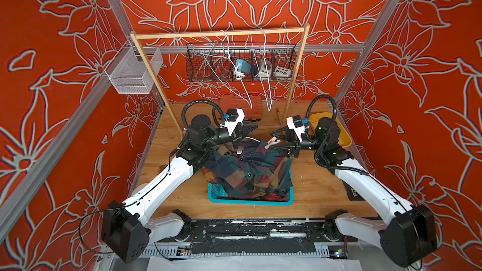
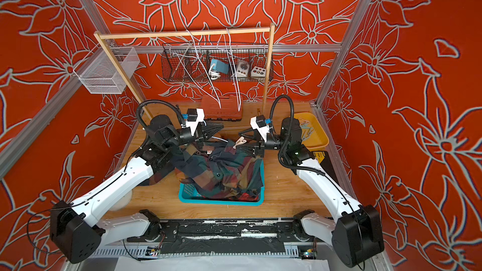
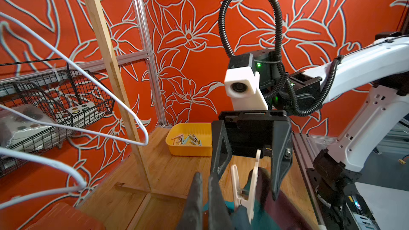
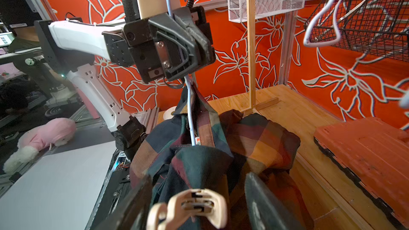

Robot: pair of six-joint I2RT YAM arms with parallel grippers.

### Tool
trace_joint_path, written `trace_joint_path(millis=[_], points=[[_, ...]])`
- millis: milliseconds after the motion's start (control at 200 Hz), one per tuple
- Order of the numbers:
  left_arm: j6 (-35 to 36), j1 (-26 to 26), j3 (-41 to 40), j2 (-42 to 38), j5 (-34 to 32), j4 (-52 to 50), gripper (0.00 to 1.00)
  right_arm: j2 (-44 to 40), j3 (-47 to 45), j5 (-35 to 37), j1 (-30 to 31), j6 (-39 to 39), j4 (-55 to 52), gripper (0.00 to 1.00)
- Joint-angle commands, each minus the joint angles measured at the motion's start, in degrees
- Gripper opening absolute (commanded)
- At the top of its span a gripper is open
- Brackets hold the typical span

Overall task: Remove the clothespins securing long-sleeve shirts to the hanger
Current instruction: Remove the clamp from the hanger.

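Partly done: freed clothespins [image 3: 188, 140] in far-right yellow tray [image 3: 190, 152]. Left gripper [image 1: 254, 127] clamped on hanger [image 4: 190, 111] of plaid shirt [image 1: 250, 173]; right gripper [image 1: 273, 141] open astride one unremoved pink clothespin [image 4: 194, 204].

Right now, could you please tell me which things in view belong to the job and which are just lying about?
Job: pink clothespin, plaid shirt, white hanger, left pincer, right pincer, yellow tray.
Lying about: black wire basket, white mesh basket, orange case, pink plush toy.
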Motion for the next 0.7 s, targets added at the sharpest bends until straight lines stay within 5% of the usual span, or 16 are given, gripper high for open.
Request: trace_joint_path(millis=[0,135,545,696], points=[[-0.07,0.29,0.18,-1.07,1.45,1.95,0.00,0.70,1.85,-1.61,0.65,-1.68,-0.69,0.65],[-0.09,0.29,0.14,-0.93,1.45,1.80,0.00,0.80,2.03,-1.45,0.91,-2.14,-1.53,0.57],[0.35,0.29,0.40,-0.57,1.63,1.18,0.00,0.30,3.17,-0.68,1.11,-3.71,-4.06,0.00],[0.53,0.29,0.48,-0.38,1.54,0.91,0.00,-1.05,3.26,1.11,1.18,-4.11,-5.06,0.00]])
